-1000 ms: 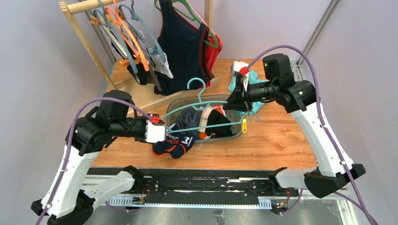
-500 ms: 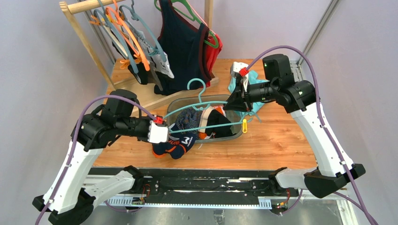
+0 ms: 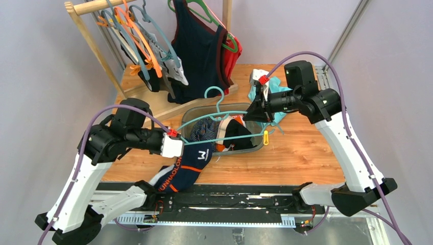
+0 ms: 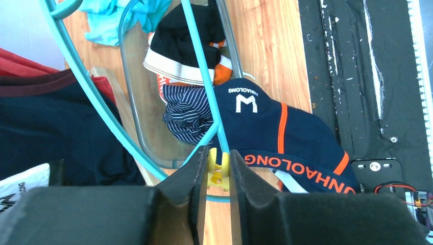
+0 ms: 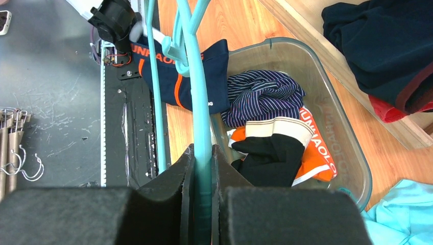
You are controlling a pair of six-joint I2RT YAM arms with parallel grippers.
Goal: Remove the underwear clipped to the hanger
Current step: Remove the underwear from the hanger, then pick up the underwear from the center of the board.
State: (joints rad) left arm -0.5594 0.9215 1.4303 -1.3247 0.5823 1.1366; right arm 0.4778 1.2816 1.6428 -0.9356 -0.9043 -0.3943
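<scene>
A teal hanger is held over a clear bin. My right gripper is shut on its upper arm, as the right wrist view shows. My left gripper is shut on a yellow clip at the hanger's left corner. Navy underwear with orange trim and lettering lies spread below the clip, reaching over the table's front edge. It also shows in the left wrist view. No cloth shows inside the clip. A second yellow clip hangs bare at the hanger's right end.
The bin holds striped, black and orange briefs. A wooden rack with several hangers and clothes stands back left. A navy tank top hangs beside it. A teal cloth lies behind the right gripper.
The navy underwear, bunched up beside my left gripper before, has dropped and unfolded down to the table's front edge. My left gripper shifted only slightly; the right arm barely moved.
</scene>
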